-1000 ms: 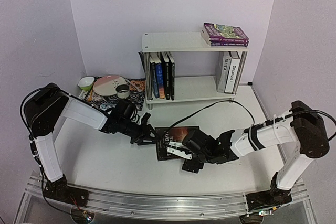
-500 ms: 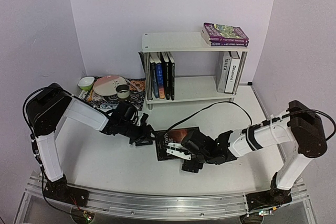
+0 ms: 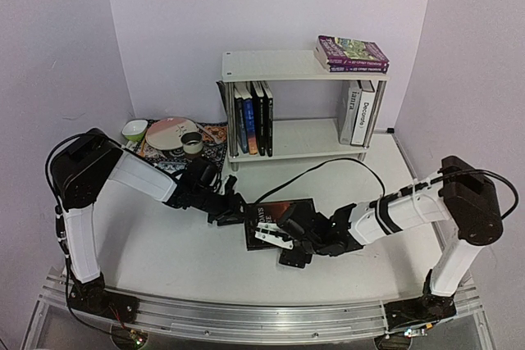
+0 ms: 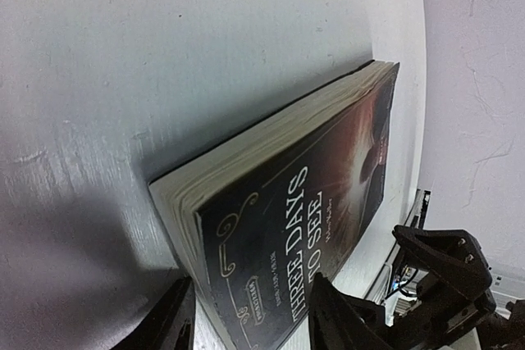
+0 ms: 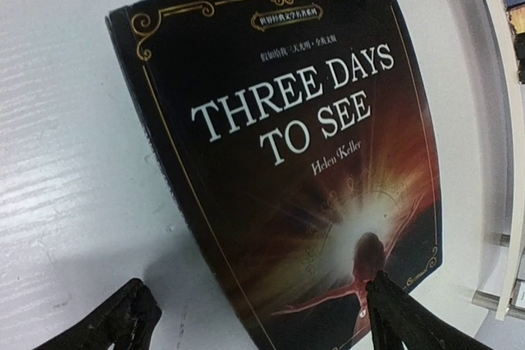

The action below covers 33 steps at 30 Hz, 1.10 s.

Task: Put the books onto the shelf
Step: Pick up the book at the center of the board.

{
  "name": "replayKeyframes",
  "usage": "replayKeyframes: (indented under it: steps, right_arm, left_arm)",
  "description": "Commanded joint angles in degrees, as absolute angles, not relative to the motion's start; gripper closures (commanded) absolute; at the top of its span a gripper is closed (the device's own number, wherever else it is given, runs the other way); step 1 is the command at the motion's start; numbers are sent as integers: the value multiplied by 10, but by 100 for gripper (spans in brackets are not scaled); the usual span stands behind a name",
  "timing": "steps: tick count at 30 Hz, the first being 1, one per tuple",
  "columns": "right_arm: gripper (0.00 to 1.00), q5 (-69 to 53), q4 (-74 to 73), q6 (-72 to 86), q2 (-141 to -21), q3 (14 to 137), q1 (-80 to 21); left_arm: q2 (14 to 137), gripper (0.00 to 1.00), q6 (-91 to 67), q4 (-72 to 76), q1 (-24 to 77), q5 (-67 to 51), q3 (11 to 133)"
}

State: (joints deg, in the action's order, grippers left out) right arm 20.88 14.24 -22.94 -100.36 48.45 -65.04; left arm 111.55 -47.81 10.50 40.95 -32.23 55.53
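Observation:
A dark paperback, "Three Days to See" (image 3: pixel 283 217), lies on the white table in front of the shelf (image 3: pixel 303 65). My left gripper (image 3: pixel 236 212) is open at the book's left corner. In the left wrist view its fingers (image 4: pixel 168 317) straddle that corner (image 4: pixel 271 227), one beside the page edge and one over the cover. My right gripper (image 3: pixel 275 237) is wide open at the book's near end, and in the right wrist view the cover (image 5: pixel 287 145) lies between its spread tips (image 5: pixel 262 317). Several books (image 3: pixel 253 118) stand on the lower tier and two purple ones (image 3: pixel 351 53) lie on top.
A patterned mat (image 3: pixel 209 149) with a plate, cup and green bowl (image 3: pixel 134 129) lies left of the shelf. A black cable (image 3: pixel 328 163) loops over the table behind the right arm. Two white-spined books (image 3: pixel 358 112) stand at the lower tier's right end. Walls close in on both sides.
My left gripper has slid right up to the book's corner and its jaws have widened. My right gripper has shifted slightly left along the book's near end.

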Motion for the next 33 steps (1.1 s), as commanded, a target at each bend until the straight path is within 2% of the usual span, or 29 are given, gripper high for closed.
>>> replayKeyframes:
  steps: [1,6,9,14,18,19,23,30,31,33]
  right_arm:
    - [13,213,131,-232,-1036,507,-652]
    - [27,227,111,-246,-1071,535,-652]
    - [41,248,104,-255,-1086,549,-653]
    - [61,283,109,-284,-1092,561,-656]
    - [86,313,133,-310,-1101,568,-663]
    - [99,317,139,-310,-1099,567,-664]
    - [100,308,173,-284,-1064,546,-663]
    - [100,188,138,-136,-965,518,-606]
    - [92,163,127,-108,-954,518,-590]
    - [53,128,99,-45,-940,520,-554]
  left_arm:
    - [1133,55,-469,120,412,-332,592]
    - [1162,64,-484,120,412,-327,606]
    - [1168,71,-487,120,412,-333,610]
    - [1171,73,-480,120,412,-354,616]
    - [1184,73,-482,120,412,-372,626]
    - [1185,74,-482,120,412,-372,626]
    - [1156,71,-476,120,412,-354,604]
    - [1086,52,-476,120,413,-333,549]
    - [1082,49,-476,120,414,-333,546]
    - [1073,43,-476,120,416,-327,537]
